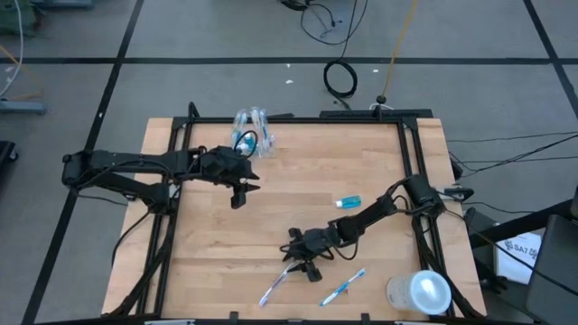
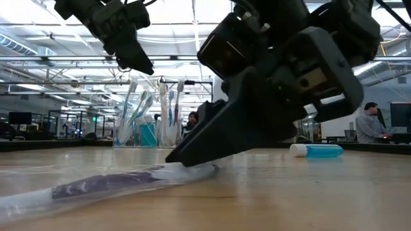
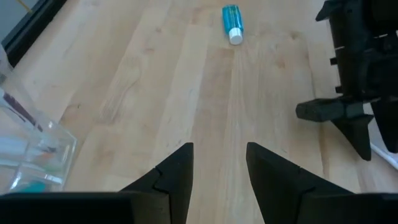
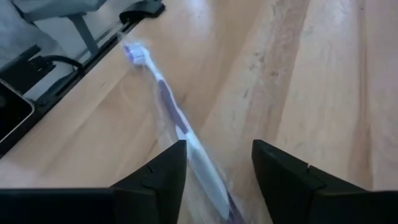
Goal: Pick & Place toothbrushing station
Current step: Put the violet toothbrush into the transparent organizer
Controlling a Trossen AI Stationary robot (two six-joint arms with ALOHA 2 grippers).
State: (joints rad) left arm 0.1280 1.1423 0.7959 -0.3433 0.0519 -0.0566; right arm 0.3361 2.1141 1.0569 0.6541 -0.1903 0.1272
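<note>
A clear plastic cup (image 1: 253, 134) stands at the table's far edge and holds several toothbrushes and a teal tube; it also shows in the low view (image 2: 144, 128). A teal, white-capped toothpaste tube (image 1: 349, 202) lies on the table right of centre. A toothbrush in a clear wrapper (image 1: 275, 289) lies near the front edge, and a second one (image 1: 343, 287) lies to its right. My right gripper (image 1: 302, 264) is open, low over the first toothbrush, with a finger on each side of its handle (image 4: 186, 137). My left gripper (image 1: 242, 194) is open and empty above the table, near the cup. My right gripper comes at the wrapped toothbrush slanting down, with its fingers along the handle. One fingertip (image 2: 183, 156) reaches the table right at the wrapper's end. I cannot tell whether it touches the toothbrush, which lies flat on the table.
A larger whitish translucent cylinder (image 1: 420, 293) stands at the front right corner. A black frame (image 1: 411, 153) runs around the table top. Bare wood lies between the two grippers and around the tube (image 3: 232, 22). People sit in the room beyond the table (image 2: 369, 125).
</note>
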